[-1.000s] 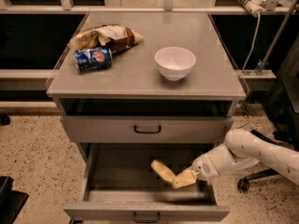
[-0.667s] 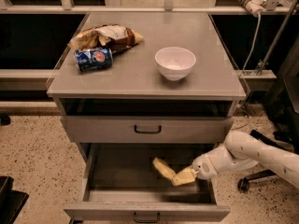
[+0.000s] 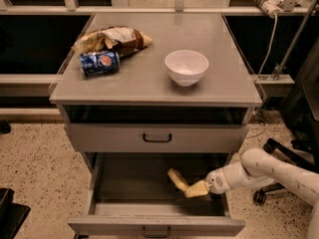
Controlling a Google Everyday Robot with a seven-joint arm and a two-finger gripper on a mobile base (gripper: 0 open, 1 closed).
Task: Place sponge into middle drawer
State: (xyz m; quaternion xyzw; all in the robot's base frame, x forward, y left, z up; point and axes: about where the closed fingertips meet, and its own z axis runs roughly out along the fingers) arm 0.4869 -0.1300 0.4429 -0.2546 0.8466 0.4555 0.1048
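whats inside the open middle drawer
The sponge is inside the middle drawer, with the pincer at one end of it. The drawer's rear, under the upper drawer, is hidden.

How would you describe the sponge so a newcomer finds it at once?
On the grey cabinet, find the pulled-open middle drawer below the shut drawer. Inside, right of centre, the sponge is next to the gripper reaching in from the right. It is the only pale-yellow pad there.

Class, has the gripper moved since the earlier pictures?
Yes. The gripper sits lower than it was, inside the open middle drawer near its right wall, the sponge next to it.
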